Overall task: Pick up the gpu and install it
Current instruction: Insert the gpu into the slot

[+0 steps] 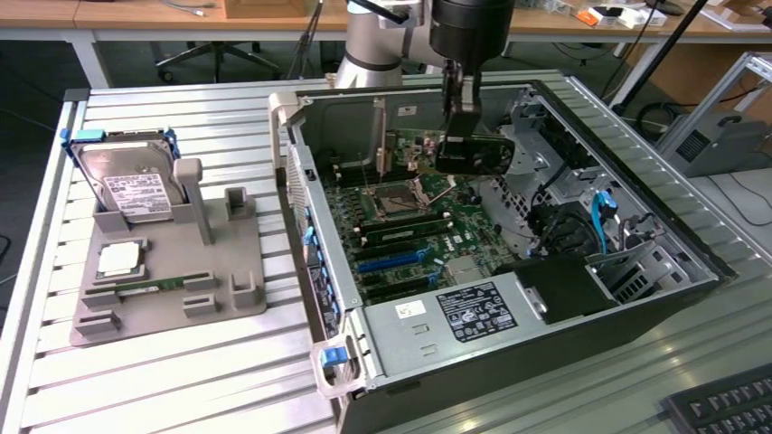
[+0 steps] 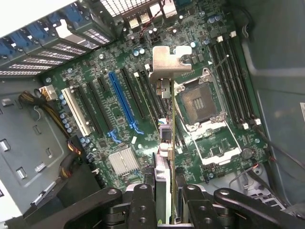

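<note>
While pincer (image 2: pixel 170 200) clamps it | gpu (image 2: pixel 167 124) edge-on, silver bracket

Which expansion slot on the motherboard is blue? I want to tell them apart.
The long slot in the middle of the row; its neighbours are black, and the outermost slot is white.

We see a ribbed metal worktable (image 1: pixel 169 380); behind it, wooden desks (image 1: pixel 145 16) — an office chair base (image 1: pixel 217 56) on dark floor (image 1: pixel 36 77) beneath them.
</note>
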Controlling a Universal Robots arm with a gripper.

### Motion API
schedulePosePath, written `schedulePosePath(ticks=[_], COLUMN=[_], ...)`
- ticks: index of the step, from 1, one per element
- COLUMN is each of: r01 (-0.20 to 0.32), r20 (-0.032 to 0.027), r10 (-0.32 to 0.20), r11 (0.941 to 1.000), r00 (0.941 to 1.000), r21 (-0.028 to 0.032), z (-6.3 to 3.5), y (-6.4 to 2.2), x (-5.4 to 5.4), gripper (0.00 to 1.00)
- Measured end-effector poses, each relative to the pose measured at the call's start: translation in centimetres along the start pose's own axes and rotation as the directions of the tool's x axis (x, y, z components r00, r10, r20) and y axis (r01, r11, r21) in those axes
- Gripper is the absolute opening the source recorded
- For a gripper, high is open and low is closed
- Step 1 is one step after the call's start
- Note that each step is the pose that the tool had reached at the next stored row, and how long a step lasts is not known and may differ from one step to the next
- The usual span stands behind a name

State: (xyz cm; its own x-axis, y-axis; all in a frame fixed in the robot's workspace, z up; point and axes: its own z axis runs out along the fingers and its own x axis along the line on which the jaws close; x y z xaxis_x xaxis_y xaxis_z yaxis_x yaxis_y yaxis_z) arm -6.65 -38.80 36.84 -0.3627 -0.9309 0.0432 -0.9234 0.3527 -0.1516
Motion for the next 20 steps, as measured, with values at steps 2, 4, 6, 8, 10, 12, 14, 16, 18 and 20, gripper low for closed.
schedulePosePath(ticks=[2, 4, 6, 8, 10, 12, 14, 16, 18, 20], r01=[0.008, 0.019, 0.028, 0.035, 0.042, 0.048, 0.055, 0.061, 0.070, 0.080], r20=[0.0007, 0.0014, 0.0020, 0.0025, 0.0029, 0.0034, 0.0038, 0.0044, 0.0049, 0.0056], r10=[-0.008, -0.019, -0.028, -0.035, -0.042, -0.048, -0.055, -0.061, -0.070, -0.080], r11=[1.0000, 0.9998, 0.9996, 0.9994, 0.9991, 0.9988, 0.9985, 0.9981, 0.9976, 0.9968], r00=[1.0000, 0.9998, 0.9996, 0.9994, 0.9991, 0.9988, 0.9985, 0.9981, 0.9976, 0.9968], r21=[0.0006, 0.0014, 0.0022, 0.0027, 0.0032, 0.0037, 0.0042, 0.0048, 0.0054, 0.0062], z=[0.00, 0.01, 0.01, 0.01, 0.01, 0.01, 0.01, 0.02, 0.02, 0.02], y=[0.00, 0.00, 0.00, 0.00, 0.00, 0.00, 0.00, 0.00, 0.00, 0.00], x=[0.00, 0.00, 0.00, 0.00, 0.00, 0.00, 0.00, 0.00, 0.00, 0.00], gripper=[0.27, 0.27, 0.27, 0.27, 0.27, 0.27, 0.27, 0.27, 0.27, 0.27])
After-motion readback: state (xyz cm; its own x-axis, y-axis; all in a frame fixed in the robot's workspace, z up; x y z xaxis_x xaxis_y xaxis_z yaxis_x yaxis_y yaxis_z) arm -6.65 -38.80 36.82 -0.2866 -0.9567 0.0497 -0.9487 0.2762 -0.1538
